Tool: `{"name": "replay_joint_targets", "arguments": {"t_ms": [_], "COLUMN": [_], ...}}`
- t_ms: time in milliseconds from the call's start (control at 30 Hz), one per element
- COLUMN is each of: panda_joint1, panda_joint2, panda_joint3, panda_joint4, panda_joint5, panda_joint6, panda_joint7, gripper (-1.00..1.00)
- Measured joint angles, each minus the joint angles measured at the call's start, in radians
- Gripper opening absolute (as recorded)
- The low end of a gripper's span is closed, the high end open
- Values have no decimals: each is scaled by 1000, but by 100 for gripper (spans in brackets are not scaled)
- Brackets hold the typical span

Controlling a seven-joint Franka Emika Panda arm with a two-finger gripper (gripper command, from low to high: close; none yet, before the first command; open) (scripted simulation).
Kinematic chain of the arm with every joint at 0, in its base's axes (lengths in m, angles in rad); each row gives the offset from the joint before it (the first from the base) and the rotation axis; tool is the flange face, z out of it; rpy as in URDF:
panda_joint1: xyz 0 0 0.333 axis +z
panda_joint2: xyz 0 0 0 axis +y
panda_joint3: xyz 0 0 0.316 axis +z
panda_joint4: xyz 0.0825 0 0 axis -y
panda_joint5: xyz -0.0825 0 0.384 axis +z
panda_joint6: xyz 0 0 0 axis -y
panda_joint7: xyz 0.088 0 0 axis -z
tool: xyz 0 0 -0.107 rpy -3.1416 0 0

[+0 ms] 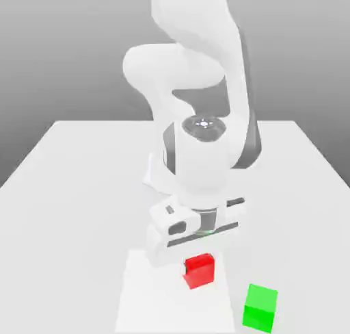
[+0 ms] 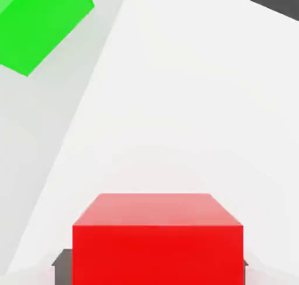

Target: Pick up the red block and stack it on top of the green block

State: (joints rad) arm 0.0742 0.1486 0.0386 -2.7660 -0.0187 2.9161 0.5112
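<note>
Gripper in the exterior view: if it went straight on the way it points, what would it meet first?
Probably the white square below, touched first by the red block clamped in the gripper; any gap beneath is unclear.

Tabletop (image 1: 75, 189) is rendering near-white, washing out detail. Backdrop is fading to darker grey. Shadows are staying faint.
</note>
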Motion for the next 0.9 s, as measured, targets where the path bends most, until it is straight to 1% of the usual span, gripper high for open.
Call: {"name": "replay_joint_targets", "arguments": {"t_ms": [100,167,433,733,800,900], "panda_joint1": [-1,4,45,89,96,110], "panda_joint2": [-103,-130,-89,-28,22,124], "panda_joint3": [5,14,59,98,96,78], "panda_joint4": [-16,-3,131,291,307,316], "panda_joint5": [14,24,37,-6,-25,-57], "panda_joint6": [-89,-129,-223,-323,-290,-198], "panda_joint7": [-11,-34,-154,-253,-251,-231], "gripper": [-100,-100,-100,-100,-100,-100]}}
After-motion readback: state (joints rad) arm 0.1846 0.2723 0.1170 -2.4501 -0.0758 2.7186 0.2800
